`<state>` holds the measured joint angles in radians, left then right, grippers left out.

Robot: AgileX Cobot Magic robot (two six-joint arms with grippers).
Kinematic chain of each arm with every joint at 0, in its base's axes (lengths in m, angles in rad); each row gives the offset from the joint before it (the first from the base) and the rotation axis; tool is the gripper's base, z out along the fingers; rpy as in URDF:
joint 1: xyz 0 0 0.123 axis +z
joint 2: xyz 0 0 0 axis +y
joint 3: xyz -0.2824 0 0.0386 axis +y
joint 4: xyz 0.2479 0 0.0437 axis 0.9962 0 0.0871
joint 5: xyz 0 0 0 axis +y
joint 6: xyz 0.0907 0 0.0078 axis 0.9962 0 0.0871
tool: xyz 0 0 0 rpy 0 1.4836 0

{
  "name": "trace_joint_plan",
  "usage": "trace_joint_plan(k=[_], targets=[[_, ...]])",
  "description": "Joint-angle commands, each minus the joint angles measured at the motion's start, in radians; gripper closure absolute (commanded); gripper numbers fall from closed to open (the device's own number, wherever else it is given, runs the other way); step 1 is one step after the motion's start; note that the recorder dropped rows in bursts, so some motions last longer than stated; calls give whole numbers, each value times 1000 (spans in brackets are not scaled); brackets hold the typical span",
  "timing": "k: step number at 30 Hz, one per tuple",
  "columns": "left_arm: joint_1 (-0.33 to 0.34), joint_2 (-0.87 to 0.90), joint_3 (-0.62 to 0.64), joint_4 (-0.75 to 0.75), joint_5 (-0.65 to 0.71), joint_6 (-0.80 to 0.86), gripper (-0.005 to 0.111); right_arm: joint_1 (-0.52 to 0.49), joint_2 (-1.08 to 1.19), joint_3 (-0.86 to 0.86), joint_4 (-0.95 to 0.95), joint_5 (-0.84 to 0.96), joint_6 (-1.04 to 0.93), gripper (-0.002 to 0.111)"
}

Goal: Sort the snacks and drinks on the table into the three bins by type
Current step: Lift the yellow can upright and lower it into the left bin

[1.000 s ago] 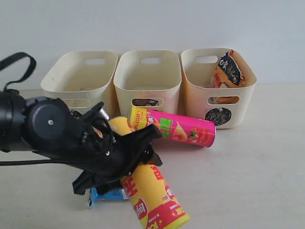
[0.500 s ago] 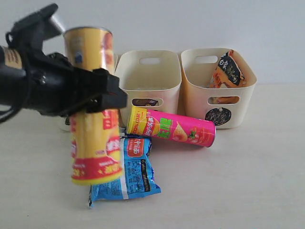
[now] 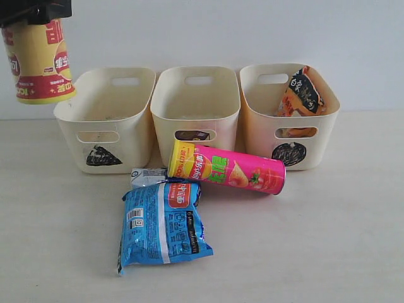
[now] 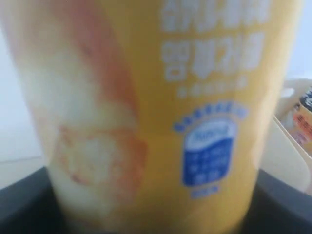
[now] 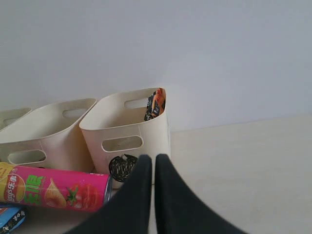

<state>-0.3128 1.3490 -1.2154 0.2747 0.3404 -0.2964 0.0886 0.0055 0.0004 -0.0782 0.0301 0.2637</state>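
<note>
My left gripper (image 3: 36,10) grips the yellow chip tube (image 3: 39,60) and holds it upright, high at the far left, just left of the triangle bin (image 3: 126,136). That tube (image 4: 161,117) fills the left wrist view, with the black jaws on both sides of it. The pink chip tube (image 3: 230,169) lies in front of the middle bin (image 3: 196,113). A blue bag (image 3: 163,227) lies flat nearer the front, with a small white-and-blue carton (image 3: 146,175) behind it. An orange-black bag (image 3: 303,91) stands in the circle bin (image 3: 259,136). My right gripper (image 5: 154,161) is shut and holds nothing, well in front of the bins.
The three bins stand side by side against a pale wall. A dark object (image 3: 192,135) shows through the middle bin's slot. The beige table (image 3: 328,240) spreads out to the right of the pink tube (image 5: 53,187).
The left arm has lifted the yellow tube off the table, turned it upright and carried it up and to the left. The blue bag now lies uncovered. The right gripper has stayed shut.
</note>
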Motion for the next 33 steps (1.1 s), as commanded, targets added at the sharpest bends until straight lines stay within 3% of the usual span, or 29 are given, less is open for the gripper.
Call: trace_joint_plan(k=[1,11,26,33], targets=[[50,79,-8,7,-161,-1,102,2,-5,0,-9,-2,-4,108],[112,315,-35,7,-525,7,102,2,-5,0,-9,-2,-4,108],[120,617,-239,7,-596,174,102,2,-5,0,-9,-2,-4,108],[120,701,-312,7,-502,174,102,2,-5,0,-9,-2,-4,108]])
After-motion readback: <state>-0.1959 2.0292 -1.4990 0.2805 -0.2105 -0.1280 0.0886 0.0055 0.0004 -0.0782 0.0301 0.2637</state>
